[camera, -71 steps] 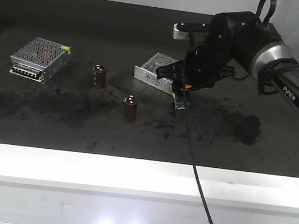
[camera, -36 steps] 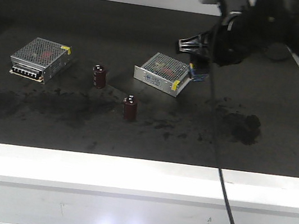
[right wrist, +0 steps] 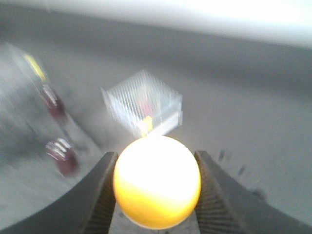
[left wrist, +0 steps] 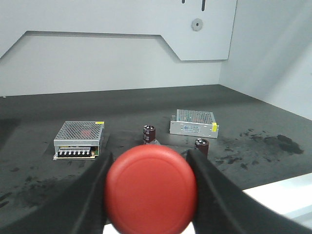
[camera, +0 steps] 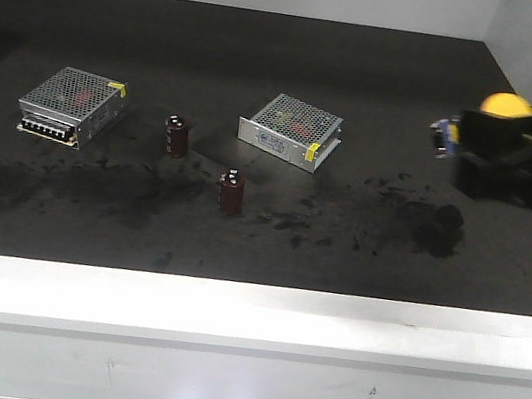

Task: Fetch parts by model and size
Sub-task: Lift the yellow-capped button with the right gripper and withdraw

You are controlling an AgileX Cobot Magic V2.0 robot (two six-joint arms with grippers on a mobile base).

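Left gripper [left wrist: 148,155]: closed around red-capped push button [left wrist: 151,190], held aloft facing tabletop [left wrist: 243,112].
Right gripper [right wrist: 155,156]: clamped on yellow-capped push button [right wrist: 157,181], held aloft at right side, well apart from nearest perforated metal box [camera: 290,130].
Buttons judged light, rigid plastic. Domed caps smooth, likely slippery.
Take hold on blocky base flats, not cap.
Capacitors [camera: 232,192]: dark red cylinders, upright.
Tabletop: dark, matte, smudged.

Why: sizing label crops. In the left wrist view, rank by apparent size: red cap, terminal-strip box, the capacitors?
1. red cap, though nearest the camera.
2. terminal-strip box.
3. The two capacitors, which look alike.
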